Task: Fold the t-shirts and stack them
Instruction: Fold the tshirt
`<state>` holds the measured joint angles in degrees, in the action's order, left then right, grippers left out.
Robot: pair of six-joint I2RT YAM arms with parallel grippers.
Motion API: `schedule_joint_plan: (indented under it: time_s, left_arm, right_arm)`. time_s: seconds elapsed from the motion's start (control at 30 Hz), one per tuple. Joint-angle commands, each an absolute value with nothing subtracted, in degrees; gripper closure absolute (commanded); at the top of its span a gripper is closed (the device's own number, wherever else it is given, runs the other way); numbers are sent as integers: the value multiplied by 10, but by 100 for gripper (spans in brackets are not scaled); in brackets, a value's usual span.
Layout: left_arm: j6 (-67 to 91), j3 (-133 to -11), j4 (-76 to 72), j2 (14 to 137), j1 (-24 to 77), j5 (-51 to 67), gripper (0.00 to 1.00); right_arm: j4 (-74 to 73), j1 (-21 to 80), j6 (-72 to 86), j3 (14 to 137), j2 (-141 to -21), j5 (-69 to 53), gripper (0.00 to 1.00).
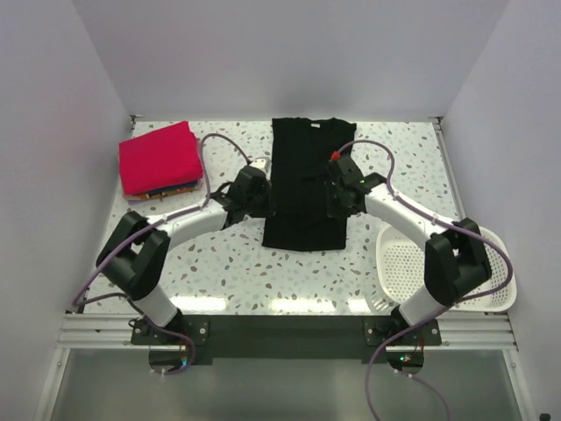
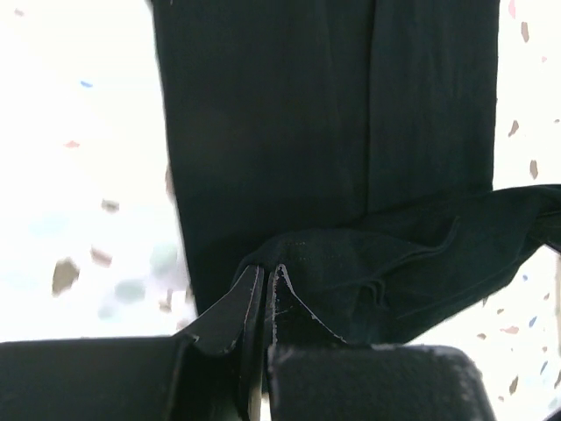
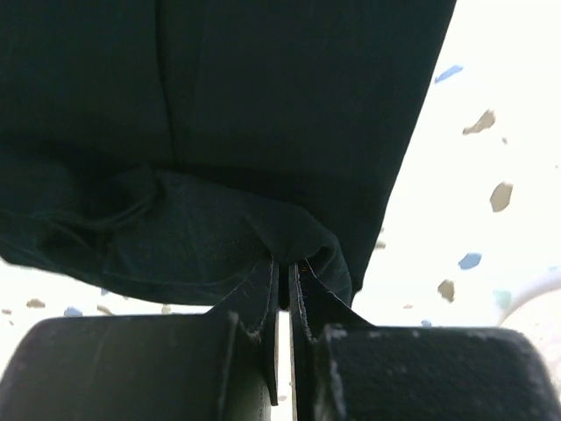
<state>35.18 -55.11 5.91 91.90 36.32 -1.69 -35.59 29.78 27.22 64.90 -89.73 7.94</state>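
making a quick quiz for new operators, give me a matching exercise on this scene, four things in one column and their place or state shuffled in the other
Things:
1. black t-shirt
2. pinkish-red shirt
3. white mesh basket
4. right gripper

Places or states:
a. at the near right of the table
b. shut on a bunched edge of dark cloth
c. folded, at the far left
d. laid out lengthwise in the middle

Pairs: 1-d, 2-c, 3-a, 4-b
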Motion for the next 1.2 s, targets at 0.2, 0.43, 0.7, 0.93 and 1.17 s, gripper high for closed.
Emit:
schedule_joint_plan:
  time_s: [0.2, 0.43, 0.7, 0.93, 1.17]
  left_arm:
    - [287, -697, 10, 1039, 315, 27, 100]
    - [268, -758, 11, 1085, 284, 69, 100]
    - [258, -834, 28, 1147, 269, 89, 100]
    - [250, -909, 64, 1199, 263, 82, 100]
    - [271, -948, 104, 1220, 251, 39, 99]
  right_arm:
    - [-345, 249, 207, 771, -988, 81, 100]
    - [-352, 229, 192, 819, -1031, 78, 100]
    - [-356, 201, 181, 860, -1075, 65, 100]
    - [-357, 190, 180, 883, -1115, 59, 100]
    - [-372, 165, 185, 935, -1145, 60, 98]
